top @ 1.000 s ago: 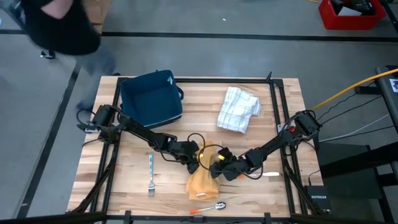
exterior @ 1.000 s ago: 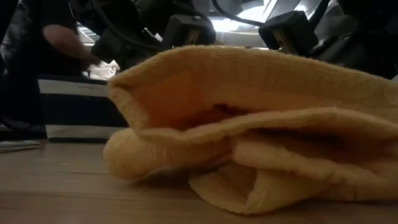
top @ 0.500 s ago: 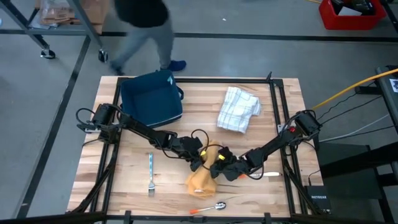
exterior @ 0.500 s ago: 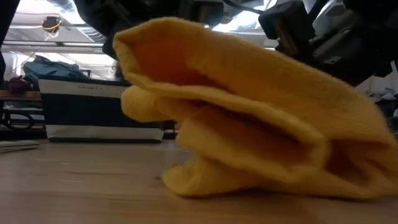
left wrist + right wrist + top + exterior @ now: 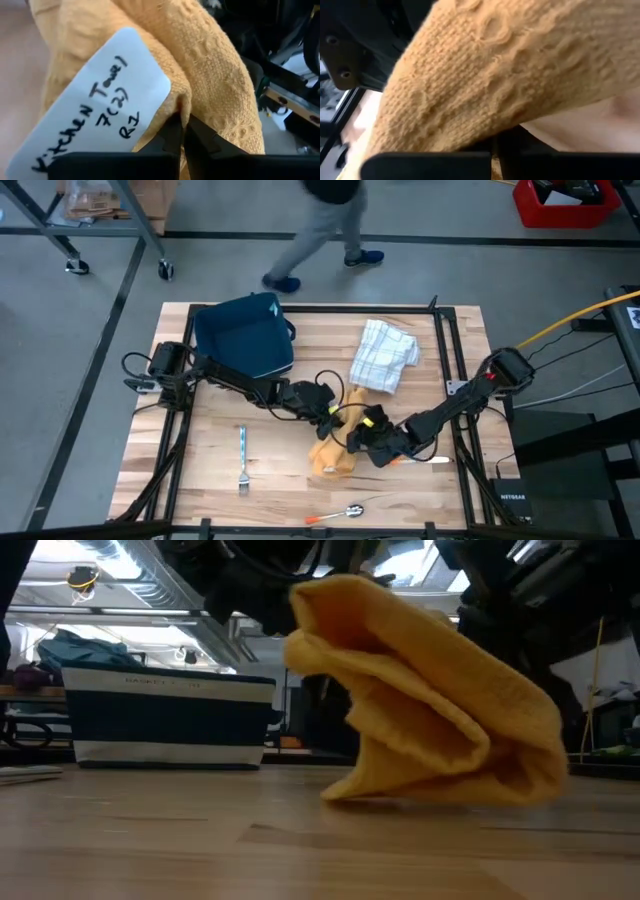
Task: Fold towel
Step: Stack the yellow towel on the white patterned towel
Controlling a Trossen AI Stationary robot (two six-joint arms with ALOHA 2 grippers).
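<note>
Your left gripper [image 5: 333,412] is pinched shut on the yellow towel [image 5: 335,448]. In the left wrist view its fingers [image 5: 172,137] squeeze a fold of the cloth, right beside a white label [image 5: 95,107] with handwriting on it. Your right gripper [image 5: 367,432] is closed on the towel too, with knit cloth draped over its fingers [image 5: 507,142]. The two grippers sit close together and hold the towel's top edge up, while its bottom rests on the wooden table [image 5: 200,465] near the middle. Behind it sits a blue bin [image 5: 243,340], next to a white checked cloth [image 5: 383,355]. A fork [image 5: 242,459] lies at the left, and a spoon [image 5: 345,511] lies near the front edge.
</note>
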